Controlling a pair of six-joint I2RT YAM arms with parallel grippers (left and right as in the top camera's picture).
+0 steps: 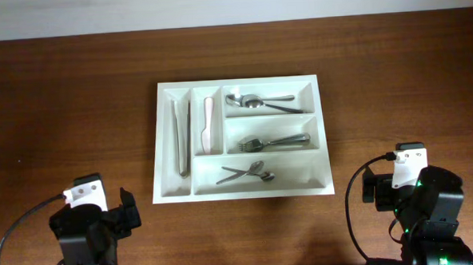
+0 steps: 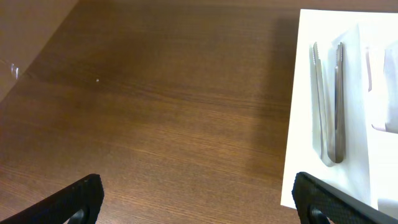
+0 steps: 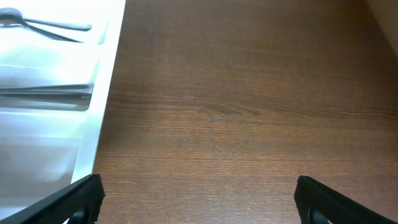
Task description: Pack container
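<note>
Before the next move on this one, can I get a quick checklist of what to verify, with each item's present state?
1. Left tool open and empty: ok.
2. Right tool open and empty: ok.
3. Neither tool touching the container: ok.
4. Every compartment holds cutlery: ok. There are tongs, knife, spoons, forks, and small cutlery nearest the robot.
5. No cutlery loose on the table: ok in the overhead view.
6. Piece count in the nearest compartment: cannot tell, they overlap.
</note>
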